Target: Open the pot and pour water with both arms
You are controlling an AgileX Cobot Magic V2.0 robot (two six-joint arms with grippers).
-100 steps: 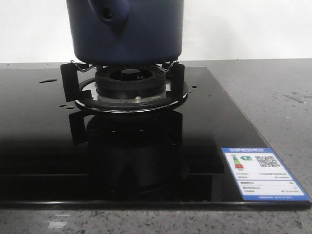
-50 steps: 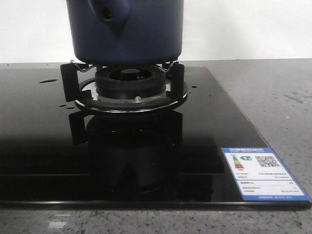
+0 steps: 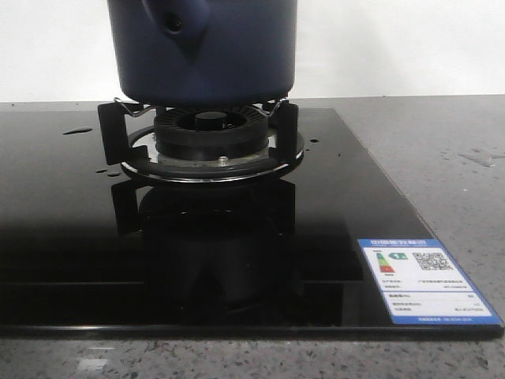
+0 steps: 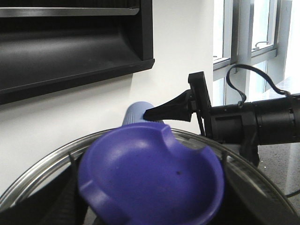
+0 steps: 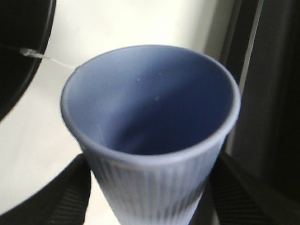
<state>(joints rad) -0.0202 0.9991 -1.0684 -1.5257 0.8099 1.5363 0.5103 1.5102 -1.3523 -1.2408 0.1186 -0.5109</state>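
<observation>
The dark navy pot [image 3: 229,55] stands on the gas burner [image 3: 209,134], its side stub with the round hole [image 3: 175,24] facing front-left; its top is cut off. Neither gripper shows in the front view. In the left wrist view my left gripper [image 4: 150,208] is shut around the blue dished knob [image 4: 150,173] of a glass lid with a metal rim [image 4: 37,166]. I cannot tell whether the lid rests on the pot. My right gripper [image 5: 150,192] is shut on a pale blue ribbed cup [image 5: 154,108], which looks empty apart from droplets. That cup [image 4: 136,112] and the right arm [image 4: 253,124] hover just beyond the lid.
The burner sits on a black glass hob [image 3: 79,237] with water drops [image 3: 77,130] and an energy label [image 3: 422,280] at its front right corner. A grey stone counter [image 3: 442,158] surrounds it. A black range hood [image 4: 70,47] hangs on the white wall; windows are beyond.
</observation>
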